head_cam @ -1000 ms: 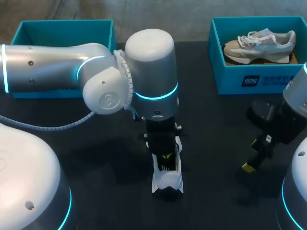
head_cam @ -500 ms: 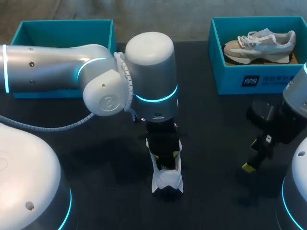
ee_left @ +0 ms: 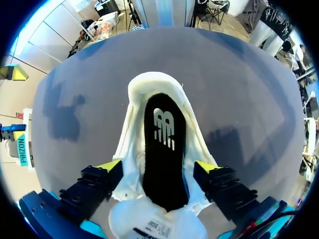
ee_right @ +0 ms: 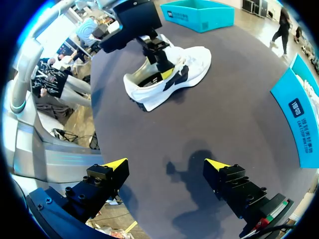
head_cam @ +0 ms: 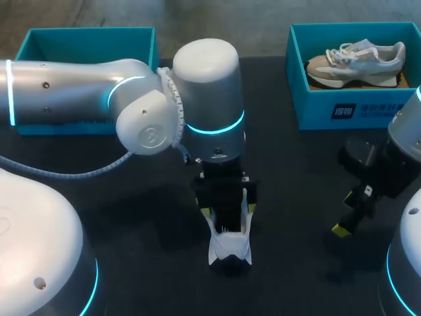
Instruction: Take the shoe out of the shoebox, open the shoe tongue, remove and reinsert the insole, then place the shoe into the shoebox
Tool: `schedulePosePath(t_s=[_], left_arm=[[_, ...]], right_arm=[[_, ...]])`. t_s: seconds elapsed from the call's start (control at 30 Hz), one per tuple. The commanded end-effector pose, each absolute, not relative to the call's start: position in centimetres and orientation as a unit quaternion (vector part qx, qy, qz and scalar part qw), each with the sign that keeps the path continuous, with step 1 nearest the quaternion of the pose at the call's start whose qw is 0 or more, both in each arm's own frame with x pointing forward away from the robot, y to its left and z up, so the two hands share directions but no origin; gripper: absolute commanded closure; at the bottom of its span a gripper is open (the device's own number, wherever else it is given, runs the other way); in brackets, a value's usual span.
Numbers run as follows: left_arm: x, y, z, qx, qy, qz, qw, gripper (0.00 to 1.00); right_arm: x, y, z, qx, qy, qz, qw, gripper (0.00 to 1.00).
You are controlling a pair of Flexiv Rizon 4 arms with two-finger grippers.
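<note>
The surface (head_cam: 296, 197) is dark, nearly black and matte, spreading wide from 9 to 3 o'clock. Its far edge runs straight across at 12 o'clock. Even light leaves soft, blurred shadows near its middle.

A dark, matte table (head_cam: 296, 197) spreads under the work area. At its far right corner stands a teal box (head_cam: 309, 108) with a printed label on its front wall. Inside lies a beige and grey sneaker (head_cam: 358, 62) with white laces, seen in side profile, its toe pointing toward the table's middle and its heel by the outer wall.
</note>
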State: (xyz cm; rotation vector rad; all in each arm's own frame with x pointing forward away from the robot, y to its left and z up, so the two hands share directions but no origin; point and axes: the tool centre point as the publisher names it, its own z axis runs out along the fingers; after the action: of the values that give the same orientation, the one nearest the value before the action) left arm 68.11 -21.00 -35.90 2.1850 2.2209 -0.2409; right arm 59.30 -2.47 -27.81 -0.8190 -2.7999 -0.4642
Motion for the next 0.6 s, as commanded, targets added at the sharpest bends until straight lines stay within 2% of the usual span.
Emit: schedulePosePath(t_s=[0.03,0.6], left_arm=[[68.4,-20.4,-35.5,0.7,0.709,-0.083,0.012,0.0],[70.4,-20.1,-35.0,0.695,0.713,-0.093,0.009,0.0]], right_arm=[[59.1,-2.5,-27.9,-0.276,-0.944,-0.157,0.092,0.0],[59.1,-2.5,-27.9,-0.276,-0.944,-0.157,0.092,0.0]])
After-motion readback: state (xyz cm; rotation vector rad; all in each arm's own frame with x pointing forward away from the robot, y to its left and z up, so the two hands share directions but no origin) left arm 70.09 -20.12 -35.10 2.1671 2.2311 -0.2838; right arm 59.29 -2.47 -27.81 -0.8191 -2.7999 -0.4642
